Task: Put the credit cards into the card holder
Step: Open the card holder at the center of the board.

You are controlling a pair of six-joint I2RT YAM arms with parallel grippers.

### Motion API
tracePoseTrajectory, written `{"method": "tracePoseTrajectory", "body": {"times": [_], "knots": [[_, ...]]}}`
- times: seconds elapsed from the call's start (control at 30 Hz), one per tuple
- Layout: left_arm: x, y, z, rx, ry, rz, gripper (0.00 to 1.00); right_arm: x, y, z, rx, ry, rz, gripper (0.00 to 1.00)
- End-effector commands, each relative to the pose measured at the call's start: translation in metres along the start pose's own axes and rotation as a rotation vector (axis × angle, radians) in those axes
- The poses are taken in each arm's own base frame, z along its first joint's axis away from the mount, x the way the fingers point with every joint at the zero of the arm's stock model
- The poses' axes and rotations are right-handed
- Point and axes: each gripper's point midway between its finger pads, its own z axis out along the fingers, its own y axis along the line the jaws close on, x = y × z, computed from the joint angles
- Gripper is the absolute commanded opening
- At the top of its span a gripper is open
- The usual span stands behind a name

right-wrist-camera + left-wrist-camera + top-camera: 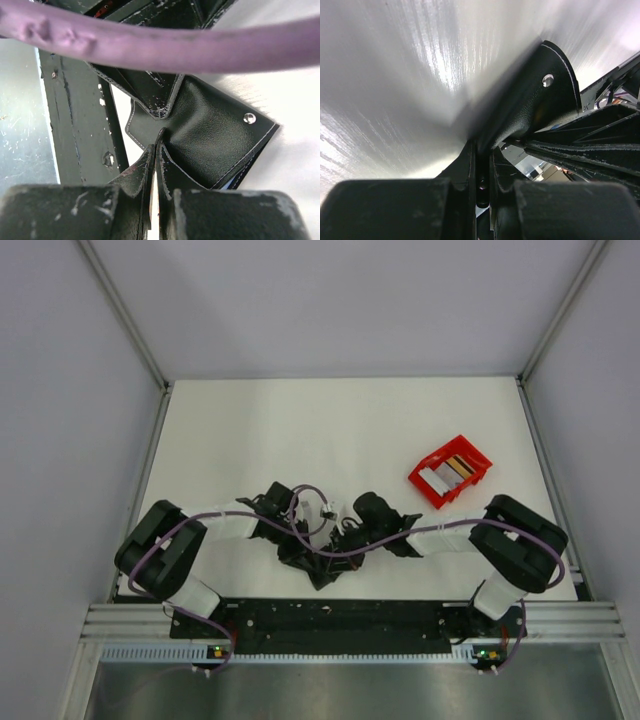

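I pinch holder [210, 130] with left gripper [482, 175] and right gripper [155, 170] | likely to spread it open | cards [453, 471] in tray [416, 480]

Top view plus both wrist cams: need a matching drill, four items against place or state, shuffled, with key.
Things
1. tray
2. cards
3. card holder
4. cable

Place or state
A. black, pinched by both the left and the right jaws, near the front edge of the table
B. purple, crossing the top of the right wrist view
C. red, on the right side of the table
D. lying in the tray

Pairs: 1-C, 2-D, 3-A, 4-B
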Motion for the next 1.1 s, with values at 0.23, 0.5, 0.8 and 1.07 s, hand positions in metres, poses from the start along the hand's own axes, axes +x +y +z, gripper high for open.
{"method": "tracePoseTrajectory", "body": {"times": [0.23,0.5,0.8,1.07], "knots": [[-0.115,-0.009,-0.018,-0.068,-0.528,0.082,0.00,0.090,0.054,0.010,-0.133,0.358,0.171,0.15],[-0.113,-0.004,-0.021,-0.095,-0.532,0.072,0.00,0.098,0.046,0.009,-0.078,0.358,0.217,0.29],[-0.113,-0.002,-0.028,-0.112,-0.559,0.068,0.00,0.108,0.042,-0.005,-0.011,0.374,0.190,0.22],[-0.115,-0.005,-0.029,-0.102,-0.571,0.064,0.00,0.116,0.057,-0.003,-0.113,0.441,0.224,0.22]]}}
